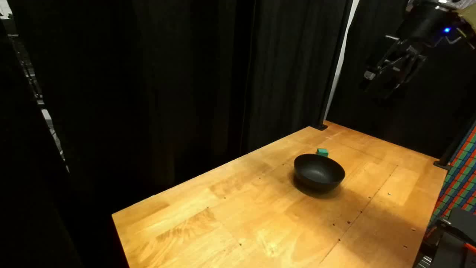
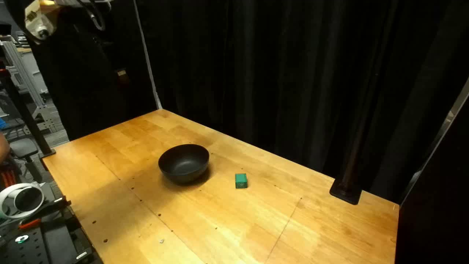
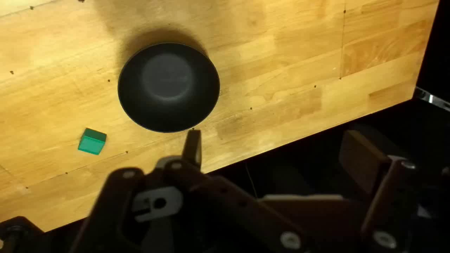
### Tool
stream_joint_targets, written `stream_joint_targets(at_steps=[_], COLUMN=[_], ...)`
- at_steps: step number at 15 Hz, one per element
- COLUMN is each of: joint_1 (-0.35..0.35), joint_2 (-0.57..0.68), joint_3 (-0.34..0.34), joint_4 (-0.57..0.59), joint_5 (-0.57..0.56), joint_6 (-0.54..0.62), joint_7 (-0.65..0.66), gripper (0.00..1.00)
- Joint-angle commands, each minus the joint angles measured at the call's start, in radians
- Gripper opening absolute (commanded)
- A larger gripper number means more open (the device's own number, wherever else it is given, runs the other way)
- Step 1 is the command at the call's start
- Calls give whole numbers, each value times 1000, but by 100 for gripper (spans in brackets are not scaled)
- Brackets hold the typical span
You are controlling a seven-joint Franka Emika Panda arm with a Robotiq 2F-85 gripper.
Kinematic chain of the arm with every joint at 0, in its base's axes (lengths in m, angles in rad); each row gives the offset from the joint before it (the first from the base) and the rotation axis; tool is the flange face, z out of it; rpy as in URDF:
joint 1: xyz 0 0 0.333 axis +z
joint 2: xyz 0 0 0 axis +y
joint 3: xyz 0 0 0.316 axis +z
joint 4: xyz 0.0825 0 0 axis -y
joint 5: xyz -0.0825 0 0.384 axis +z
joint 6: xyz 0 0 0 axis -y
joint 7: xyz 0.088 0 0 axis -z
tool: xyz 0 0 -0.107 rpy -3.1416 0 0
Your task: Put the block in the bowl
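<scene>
Lying: block (image 3: 92, 141) askew to table edge (image 3: 299, 136) | long axis: unclear

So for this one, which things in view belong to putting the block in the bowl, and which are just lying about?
Belongs to the job:
green block
black bowl
gripper, open

Just lying about:
small pale scrap on the wooden table
white round-rimmed item beside the table
orange-red piece near it

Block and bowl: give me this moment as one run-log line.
block: on table, apart from bowl; bowl: upright on table; fingers: open, in the air, holding nothing; task: block not yet in bowl
</scene>
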Motion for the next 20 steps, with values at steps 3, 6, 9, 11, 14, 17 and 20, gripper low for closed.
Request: stream_joint_targets(at_steps=[3,6,9,11,14,17,20], joint_1=[-7,-38,-107,-153,-201,-197,-127], joint_2=[-4,94,284,400,600,792,973], joint_3=[6,25,32,42,20,-37,-150], joint_4=[9,56,142,194,323,490,651], joint_5=[4,-10,-63,-132,-321,-464,-458], joint_6=[-3,74,206,296,347,291,230], joint_7=[-3,62,175,272,465,624,660], gripper=[100,100,100,100,100,100,100])
